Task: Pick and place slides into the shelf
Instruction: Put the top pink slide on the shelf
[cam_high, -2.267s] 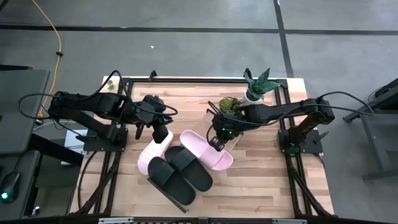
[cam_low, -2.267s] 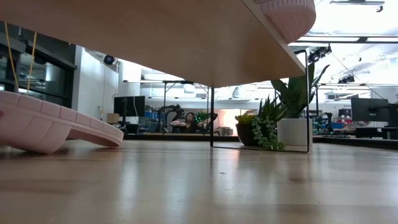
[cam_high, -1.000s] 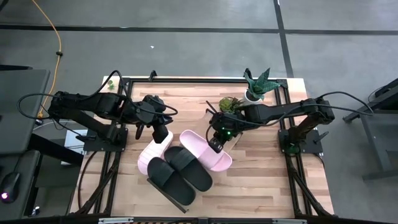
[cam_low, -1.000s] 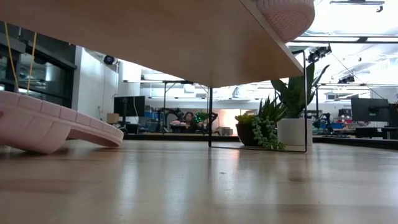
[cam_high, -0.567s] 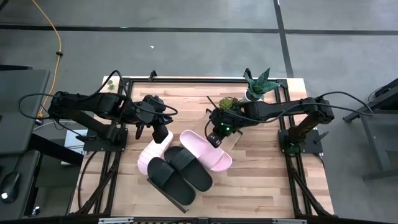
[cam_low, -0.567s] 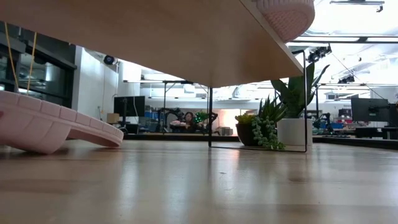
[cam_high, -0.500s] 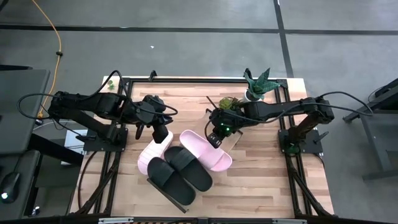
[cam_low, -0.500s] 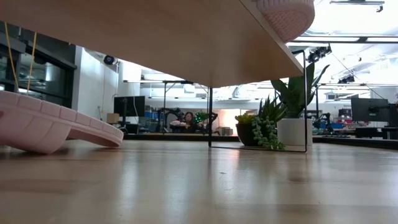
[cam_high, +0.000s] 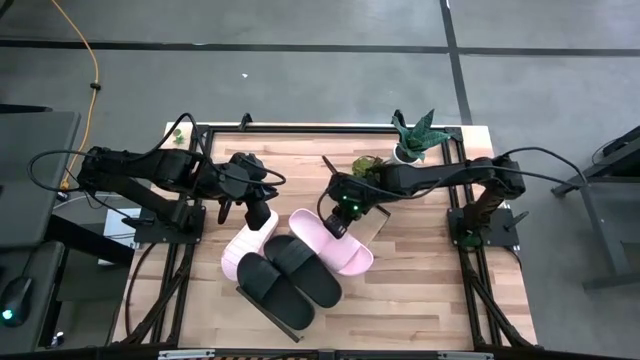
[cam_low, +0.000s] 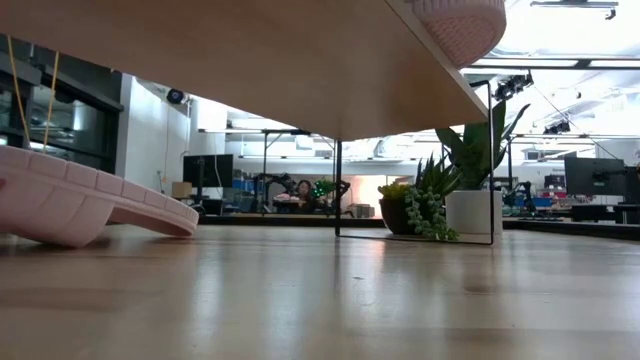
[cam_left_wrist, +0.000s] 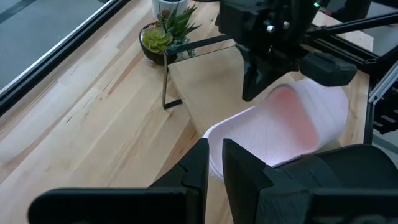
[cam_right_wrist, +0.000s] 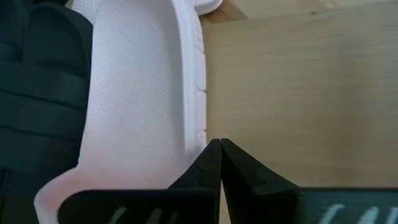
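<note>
While right gripper hovers over heel end of pink slide lying on shelf, its fingers are pressed together, holding nothing. Two black slides lie just beside that pink slide, on shelf's near end. Left gripper hovers shut and empty high above second pink slide beside shelf's left edge. Potted plants stand beyond shelf's far end.
</note>
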